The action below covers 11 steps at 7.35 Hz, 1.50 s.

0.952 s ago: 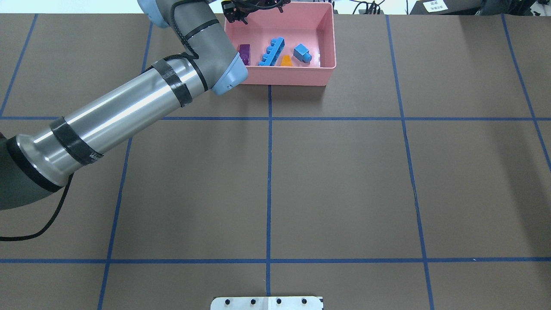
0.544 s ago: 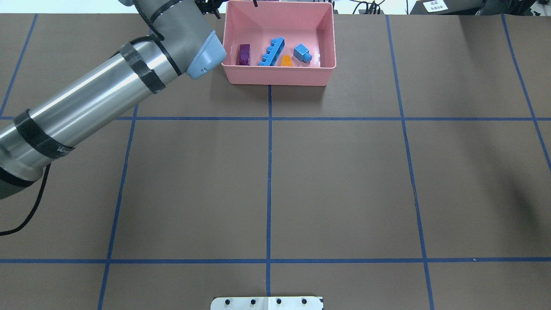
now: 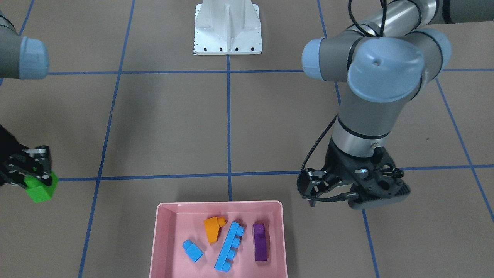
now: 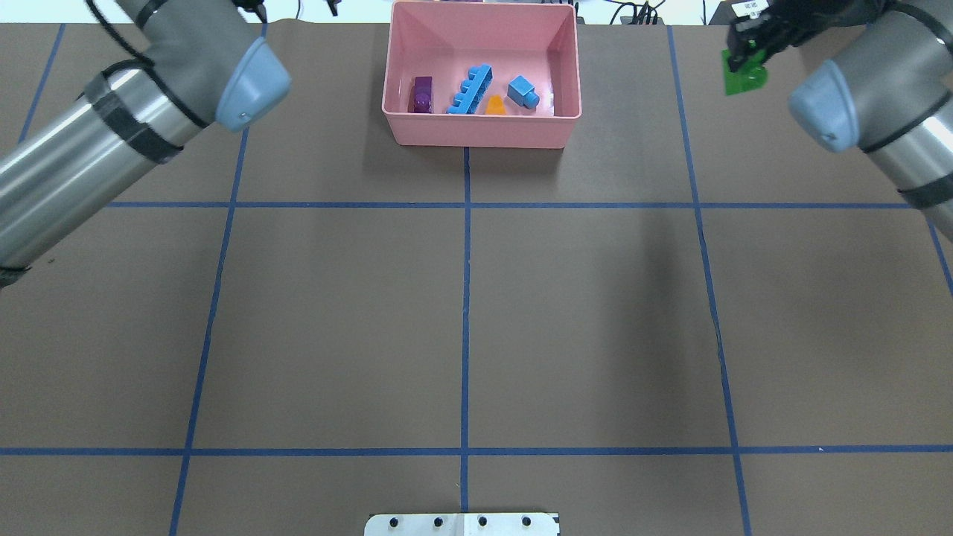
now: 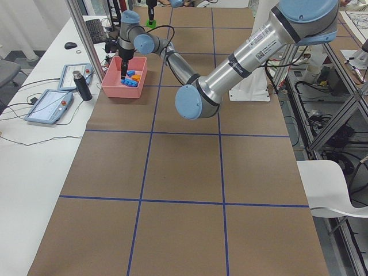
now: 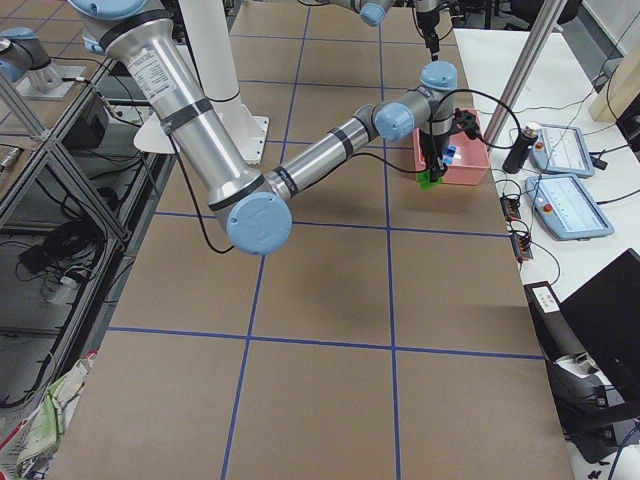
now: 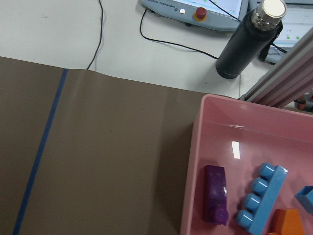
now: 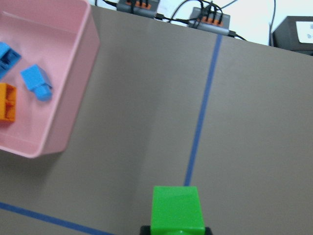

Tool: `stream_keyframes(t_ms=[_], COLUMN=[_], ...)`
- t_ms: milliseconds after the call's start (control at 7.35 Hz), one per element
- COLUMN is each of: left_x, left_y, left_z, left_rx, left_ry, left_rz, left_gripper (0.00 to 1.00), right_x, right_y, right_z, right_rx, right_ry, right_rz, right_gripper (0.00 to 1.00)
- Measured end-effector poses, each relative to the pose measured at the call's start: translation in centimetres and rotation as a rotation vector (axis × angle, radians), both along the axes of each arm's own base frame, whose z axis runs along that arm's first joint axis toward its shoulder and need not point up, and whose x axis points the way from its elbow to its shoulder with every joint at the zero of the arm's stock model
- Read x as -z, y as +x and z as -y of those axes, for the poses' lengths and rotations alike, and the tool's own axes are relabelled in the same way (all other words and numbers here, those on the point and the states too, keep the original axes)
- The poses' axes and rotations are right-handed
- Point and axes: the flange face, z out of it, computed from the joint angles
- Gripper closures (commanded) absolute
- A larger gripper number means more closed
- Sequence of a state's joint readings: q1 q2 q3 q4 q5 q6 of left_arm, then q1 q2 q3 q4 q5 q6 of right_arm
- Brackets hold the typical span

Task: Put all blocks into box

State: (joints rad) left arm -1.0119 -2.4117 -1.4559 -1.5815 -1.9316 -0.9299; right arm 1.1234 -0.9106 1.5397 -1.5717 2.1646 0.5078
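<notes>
The pink box [image 4: 480, 138] stands at the table's far middle and also shows in the front view [image 3: 220, 203]. In it lie the purple brick [image 4: 423, 94], the long light-blue brick [image 4: 470, 91], the orange brick [image 4: 496, 106] and the small light-blue brick [image 4: 523, 92]. My right gripper [image 4: 744, 53] is shut on the green brick [image 4: 743, 74], held above the table to the right of the box; the brick also shows in the right wrist view [image 8: 177, 209]. My left gripper [image 3: 310, 189] hangs empty, jaws apart, left of the box.
A white base plate [image 4: 461, 523] sits at the near edge. Beyond the table's far edge stand a black bottle [image 7: 247, 41], an aluminium post and control pendants [image 5: 49, 106]. Blue tape lines grid the brown table.
My left arm has pulled back from over the box to its left. My right arm has come into view at the far right, holding the green brick.
</notes>
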Motion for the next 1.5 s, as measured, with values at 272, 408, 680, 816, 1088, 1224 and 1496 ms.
stream_keyframes(t_ms=[272, 408, 680, 816, 1088, 1224, 1496], left_x=[-8.6, -12.4, -17.8, -18.7, -19.5, -20.2, -20.7], left_y=[-5.6, -7.7, -10.9, -11.8, -12.6, -12.6, -12.6], left_z=[-3.7, -5.6, -9.2, -10.5, -11.5, -11.6, -11.6], left_rx=[-0.09, -0.135, -0.195, -0.203, -0.194, -0.183, -0.176], left_ry=[0.072, 0.092, 0.109, 0.114, 0.109, 0.099, 0.092], left_rz=[0.11, 0.162, 0.237, 0.246, 0.259, 0.277, 0.291], left_gripper=[0.0, 0.0, 0.0, 0.0, 0.0, 0.0, 0.0], right_x=[5.9, 7.0, 7.8, 8.4, 8.6, 8.7, 7.9], right_y=[-6.1, -8.9, -14.9, -17.3, -19.7, -20.3, -21.6], right_z=[4.0, 5.4, 6.1, 6.0, 5.7, 5.3, 3.4], right_rx=[-0.015, -0.041, -0.142, -0.16, -0.159, -0.152, -0.153], right_ry=[0.007, 0.026, 0.055, 0.058, 0.054, 0.055, 0.093], right_rz=[0.017, 0.03, 0.054, 0.053, 0.046, 0.046, 0.032], right_gripper=[1.0, 1.0, 1.0, 0.39, 0.0, 0.0, 0.0])
